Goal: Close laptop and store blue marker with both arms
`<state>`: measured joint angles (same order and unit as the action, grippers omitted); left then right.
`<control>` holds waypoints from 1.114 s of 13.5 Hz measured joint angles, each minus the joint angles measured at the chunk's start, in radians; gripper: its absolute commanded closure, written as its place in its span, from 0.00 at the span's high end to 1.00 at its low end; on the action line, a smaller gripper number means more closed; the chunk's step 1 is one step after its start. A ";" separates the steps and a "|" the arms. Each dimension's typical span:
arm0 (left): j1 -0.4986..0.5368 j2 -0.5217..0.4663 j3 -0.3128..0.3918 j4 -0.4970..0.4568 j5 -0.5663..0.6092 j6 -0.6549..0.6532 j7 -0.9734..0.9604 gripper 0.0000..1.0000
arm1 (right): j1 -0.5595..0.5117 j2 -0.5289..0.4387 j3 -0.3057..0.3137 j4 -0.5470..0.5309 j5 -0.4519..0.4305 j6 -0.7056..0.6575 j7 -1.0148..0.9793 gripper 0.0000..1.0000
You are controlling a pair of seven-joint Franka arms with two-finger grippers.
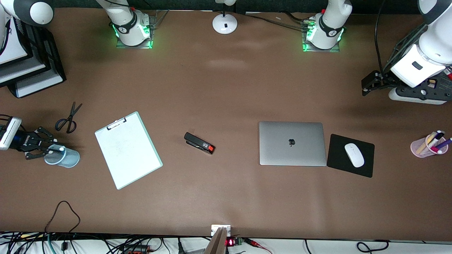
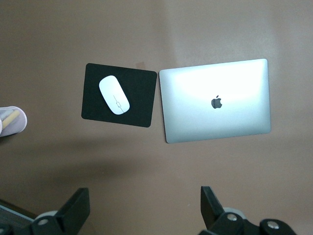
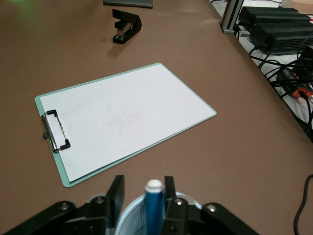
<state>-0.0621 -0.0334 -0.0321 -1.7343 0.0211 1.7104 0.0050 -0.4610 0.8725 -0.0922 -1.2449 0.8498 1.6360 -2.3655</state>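
Observation:
The laptop point(image 1: 292, 143) lies shut on the table, lid up with the dark logo showing; it also shows in the left wrist view point(image 2: 215, 100). The blue marker point(image 3: 154, 205) stands white end up in a light-blue mesh cup point(image 1: 70, 159) at the right arm's end of the table. My right gripper point(image 1: 52, 149) is over the cup's rim; in the right wrist view point(image 3: 143, 182) its fingers stand apart on either side of the marker, with a gap on one side. My left gripper point(image 1: 366, 87) is open and empty, held high over bare table at the left arm's end, fingers wide apart point(image 2: 144, 196).
A clipboard point(image 1: 128, 150) and a black stapler point(image 1: 198, 143) lie between cup and laptop, scissors near the cup. A white mouse point(image 1: 354, 154) on a black pad point(image 1: 367, 167) lies beside the laptop. A pink pen cup point(image 1: 425, 146) stands toward the left arm's end. Black trays point(image 1: 31, 76); lamp base point(image 1: 225, 24).

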 measured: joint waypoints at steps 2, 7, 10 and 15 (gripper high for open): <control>0.000 0.000 0.000 0.000 0.000 0.000 0.000 1.00 | -0.005 0.000 0.000 0.002 0.000 -0.001 0.011 1.00; 0.000 0.000 0.000 0.000 0.000 -0.004 0.000 1.00 | -0.015 -0.006 -0.002 0.062 -0.009 -0.099 0.169 1.00; 0.000 0.000 0.000 0.000 0.000 -0.018 0.000 1.00 | -0.012 -0.016 0.000 0.145 -0.050 -0.176 0.315 1.00; 0.000 0.000 0.000 0.000 0.000 -0.031 0.000 1.00 | 0.053 -0.084 0.005 0.235 -0.128 -0.249 0.546 1.00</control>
<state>-0.0619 -0.0335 -0.0318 -1.7340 0.0211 1.6792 0.0053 -0.4082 0.7885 -0.0870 -1.0098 0.7221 1.3874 -1.8192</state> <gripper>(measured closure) 0.000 0.000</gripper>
